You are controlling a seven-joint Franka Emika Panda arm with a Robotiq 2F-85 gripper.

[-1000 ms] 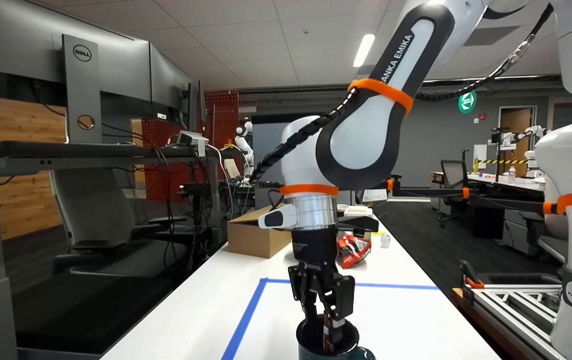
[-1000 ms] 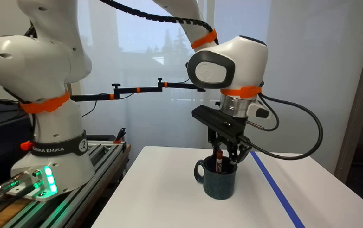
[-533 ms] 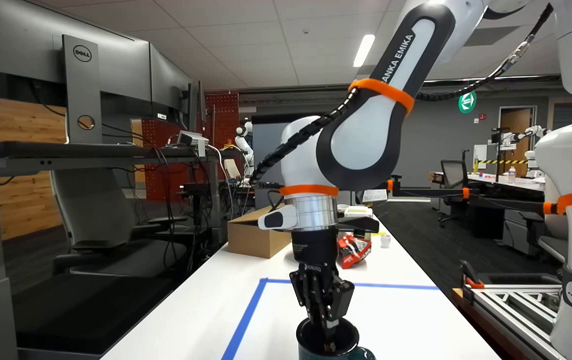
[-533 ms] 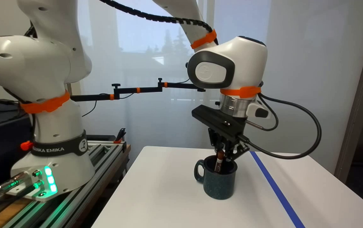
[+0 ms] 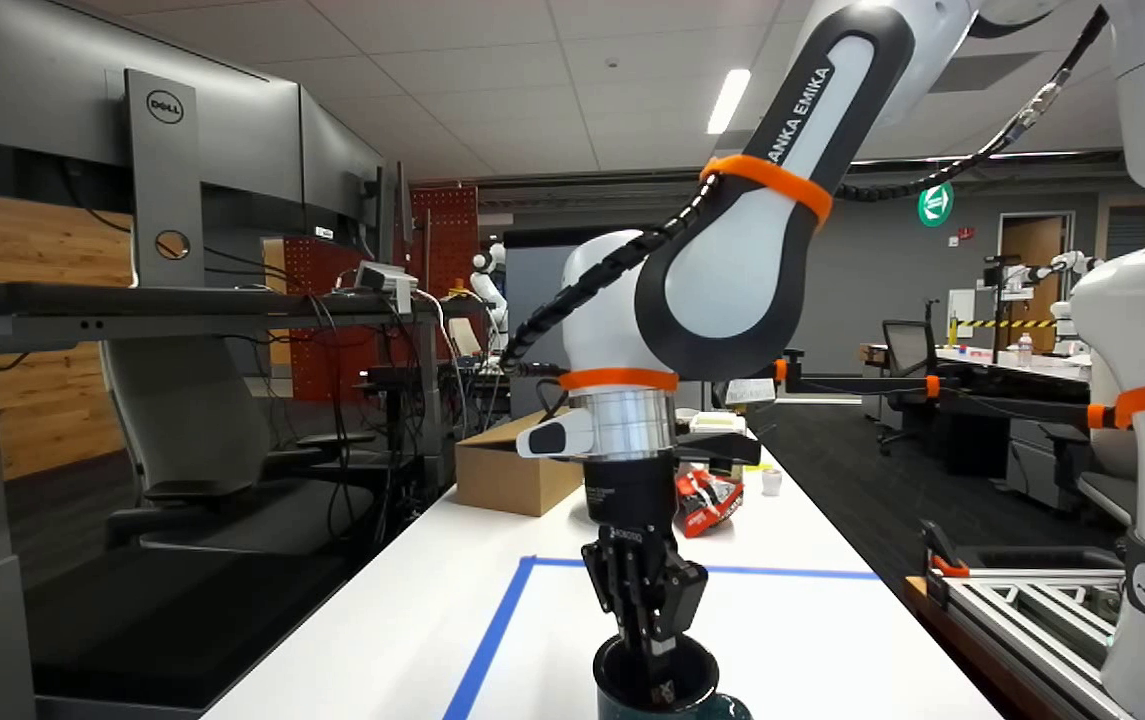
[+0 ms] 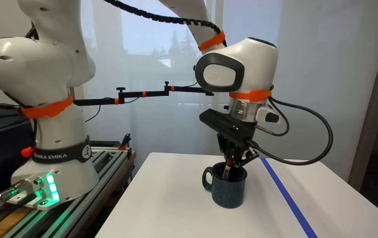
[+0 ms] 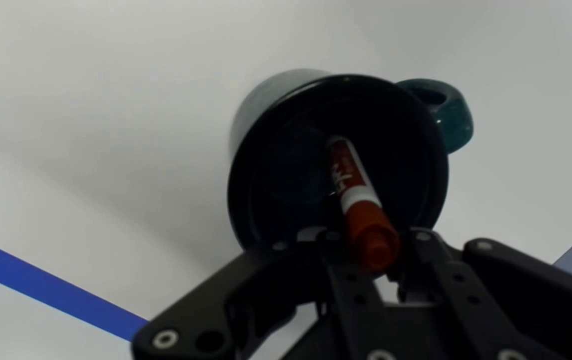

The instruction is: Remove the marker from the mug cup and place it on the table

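Note:
The mug cup (image 6: 227, 195) is dark green and speckled, and stands upright on the white table (image 6: 162, 205). It shows in part in an exterior view (image 5: 622, 706) and from above in the wrist view (image 7: 286, 170). The marker (image 6: 226, 172), with a red-orange cap, leans inside the mug; it also shows in the wrist view (image 7: 355, 180). My gripper (image 6: 233, 163) points down with its fingertips in the mug's mouth, also in an exterior view (image 5: 654, 655). Its fingers are closed around the marker's cap end in the wrist view (image 7: 373, 245). The marker's lower end is in the mug.
Blue tape (image 6: 288, 198) marks the table beside the mug. Farther along the table stand a cardboard box (image 5: 507, 478), a red bag (image 5: 708, 502) and a small white cup (image 5: 771, 482). The mug's handle (image 6: 207, 178) points toward the robot base.
My gripper's fingers have closed from open onto the marker's cap end. The marker has tilted slightly in the mug. The mug has not moved and the arm has barely moved.

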